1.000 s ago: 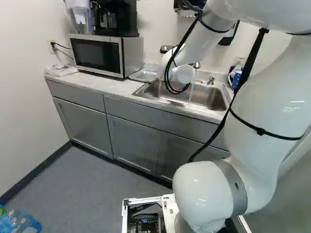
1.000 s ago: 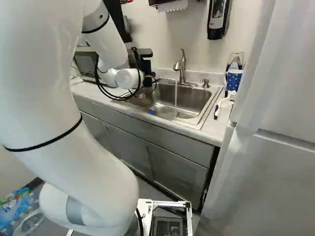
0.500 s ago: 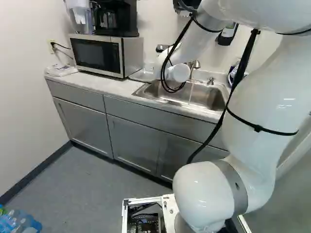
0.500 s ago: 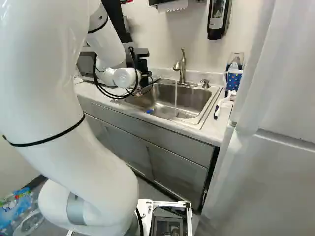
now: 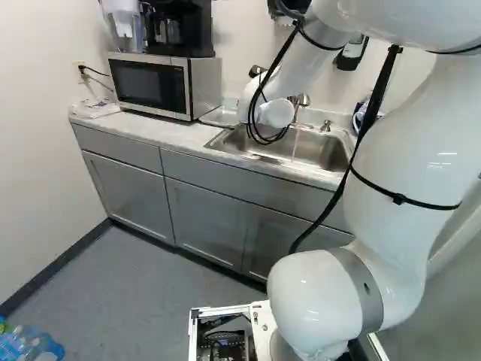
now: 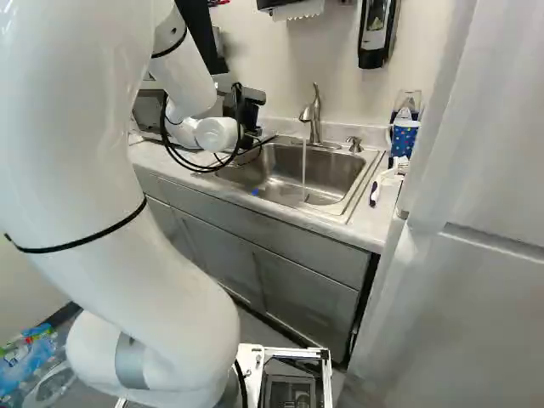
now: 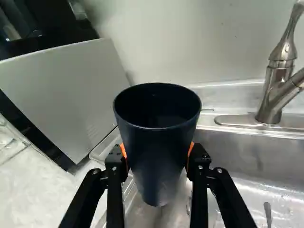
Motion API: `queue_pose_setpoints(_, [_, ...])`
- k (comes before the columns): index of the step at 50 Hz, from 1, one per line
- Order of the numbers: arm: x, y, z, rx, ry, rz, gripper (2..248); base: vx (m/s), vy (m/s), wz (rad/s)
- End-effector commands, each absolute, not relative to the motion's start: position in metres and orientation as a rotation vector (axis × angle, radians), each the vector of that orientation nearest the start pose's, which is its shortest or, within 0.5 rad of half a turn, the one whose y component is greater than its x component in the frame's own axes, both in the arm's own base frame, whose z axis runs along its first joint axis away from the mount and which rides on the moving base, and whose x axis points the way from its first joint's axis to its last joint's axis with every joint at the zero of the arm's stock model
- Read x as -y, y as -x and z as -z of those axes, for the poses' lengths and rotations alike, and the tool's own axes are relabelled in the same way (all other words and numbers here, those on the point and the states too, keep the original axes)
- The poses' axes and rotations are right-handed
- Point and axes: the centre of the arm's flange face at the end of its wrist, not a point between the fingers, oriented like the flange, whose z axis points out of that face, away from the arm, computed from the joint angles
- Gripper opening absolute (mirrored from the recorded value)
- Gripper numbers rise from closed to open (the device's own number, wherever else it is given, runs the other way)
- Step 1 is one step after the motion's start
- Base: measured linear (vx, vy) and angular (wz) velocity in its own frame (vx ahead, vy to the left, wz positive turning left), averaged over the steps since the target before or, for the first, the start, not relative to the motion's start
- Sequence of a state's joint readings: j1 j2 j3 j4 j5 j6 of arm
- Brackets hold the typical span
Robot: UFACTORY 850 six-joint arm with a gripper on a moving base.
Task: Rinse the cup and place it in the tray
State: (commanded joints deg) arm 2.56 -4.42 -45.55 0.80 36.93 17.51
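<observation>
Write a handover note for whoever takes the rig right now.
Gripper: shut on the dark cup, a pad on each side.
Cup: held near the microwave end of the sink, away from the water stream.
Tray: apparently the one between microwave and sink.
Done: cup grasped. Whether it's rinsed, can't tell.
Left: confirm the rinse, set the cup in the tray. Faucet is running.
</observation>
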Motion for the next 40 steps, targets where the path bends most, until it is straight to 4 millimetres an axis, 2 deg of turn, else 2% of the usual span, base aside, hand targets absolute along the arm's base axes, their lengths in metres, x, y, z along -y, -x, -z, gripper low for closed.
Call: queue_pose_setpoints(40, [-0.0221, -0.5108, -0.5121, -0.73, 2.0, 1.599, 126, 0.0, 0.0, 0.0])
